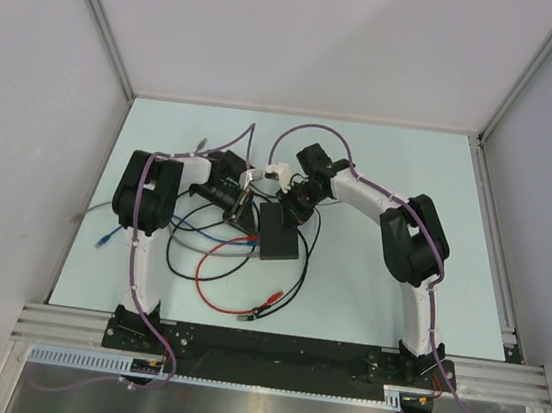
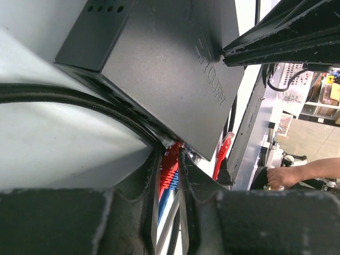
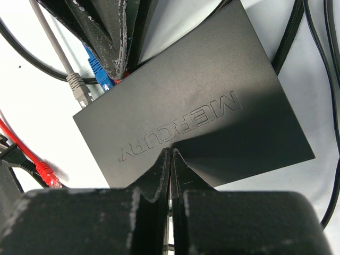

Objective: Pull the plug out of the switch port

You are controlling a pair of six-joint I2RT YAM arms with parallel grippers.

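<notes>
Found the left gripper (image 2: 170, 153) clamped on the plug (image 2: 170, 162), a red one, with one finger (image 2: 150, 178) against each side and only a narrow gap between them. Noted the plug seated at the port edge of the switch (image 2: 159, 69), directly ahead of the fingertips. Observed a blue cable (image 2: 164, 204) running back through the same gap, beneath the plug and nearer the wrist. Recorded a thick black braided cable (image 2: 79, 98) curving in from the left of that gripper towards the same edge.

Found the right gripper (image 3: 170, 154) fully together with nothing between the fingers, tips set on the top face of the switch at its near edge, just short of the MERCURY lettering. Noted the switch lying flat on the bench (image 1: 390, 180), extending forward from those tips, with the left gripper meeting it at the far-left corner. Logged a blue plug (image 3: 98, 66) at that corner, just beside the left fingers. Logged a grey plug (image 3: 79, 91) further left, near the switch corner; cannot tell whether touching. Logged a loose red plug (image 3: 45, 172) on the bench, well left of the right gripper and apart from the switch.

From overhead, noted both grippers closing on the switch from opposite sides, with a red cable (image 1: 200, 278) looped on the bench in front of the left gripper.
</notes>
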